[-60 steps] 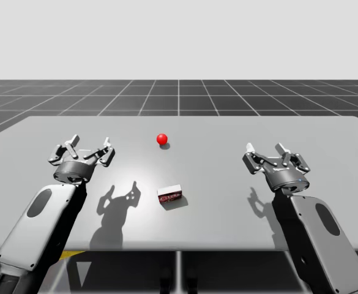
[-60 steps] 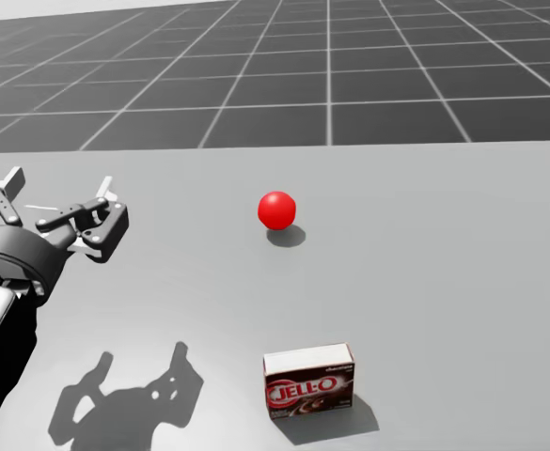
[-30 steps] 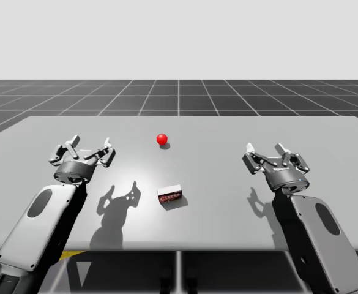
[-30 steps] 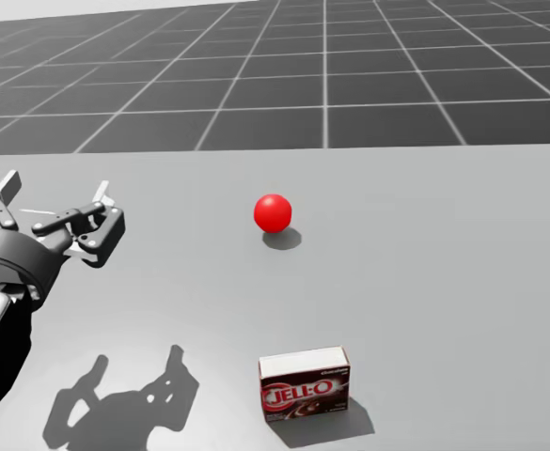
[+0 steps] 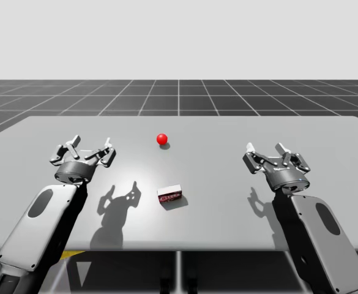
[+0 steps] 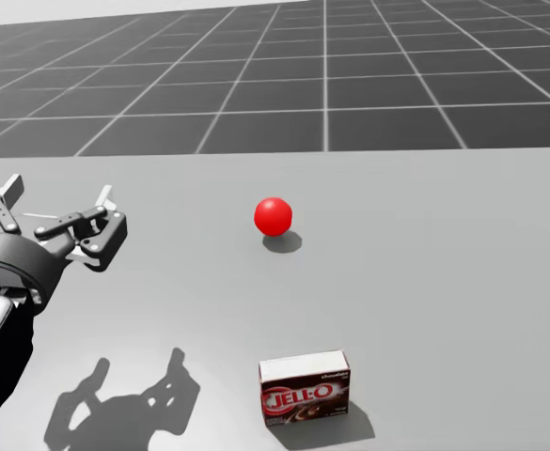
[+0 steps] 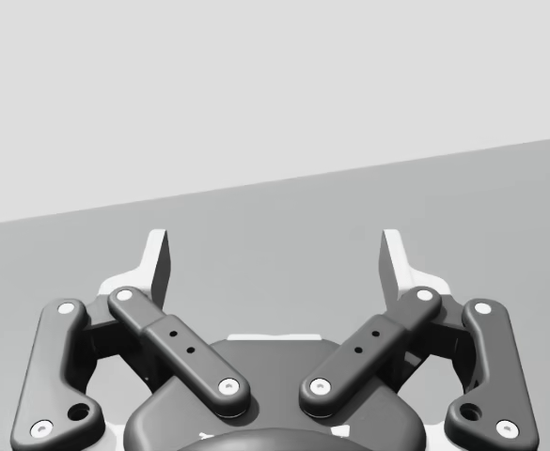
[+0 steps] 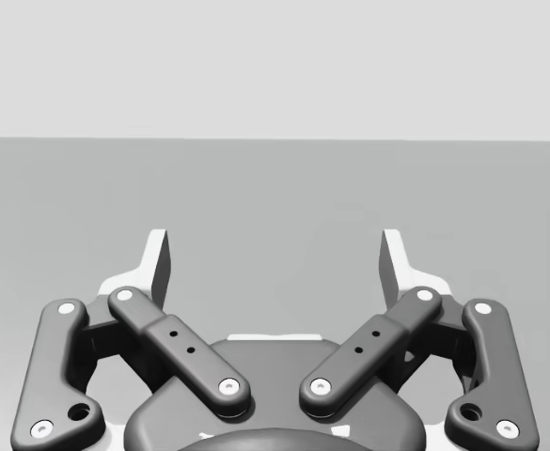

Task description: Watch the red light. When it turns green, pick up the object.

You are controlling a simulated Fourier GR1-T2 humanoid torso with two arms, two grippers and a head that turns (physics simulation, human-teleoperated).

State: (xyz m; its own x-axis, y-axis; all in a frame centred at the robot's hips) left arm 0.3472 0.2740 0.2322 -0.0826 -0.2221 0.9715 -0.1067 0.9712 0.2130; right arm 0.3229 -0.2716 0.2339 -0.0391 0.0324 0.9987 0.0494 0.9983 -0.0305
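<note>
- Between the two sets of fingers, inward of each and well apart from both: small box [image 6: 306,388], standing on a long narrow edge on the table [image 5: 240,208], a little nearer the left fingers than the right.
- Beyond the box, farther out than either pair of fingertips: red light [image 6: 273,215], a glossy ball resting on the table, showing red, not green, so no cue to reach yet.
- On the left gripper [image 7: 275,254]: fingers spread wide, nothing between them, bare table ahead.
- On the right gripper [image 8: 275,254]: fingers spread just as wide, holding nothing.
- By looks, the box: thin card, rectangular, sharp-cornered, with a dark red-brown printed front and a white top edge. Probably light and stiff enough to keep its shape, yet crushable under a hard squeeze.
- Printed faces likely smooth and a little slippery, but flat and parallel, so fair seats for the pads.
- Best hold, judged from here: from above, one finger on the broad front and the other on the broad back, across the thin way and near the middle of the length — less chance of twisting.
- Moderate closing force advised; risk of tipping the box flat if one finger lands first.
- Elsewhere: matte, even grey on the table; dark jointed links and pale tips on both sets of fingers.
</note>
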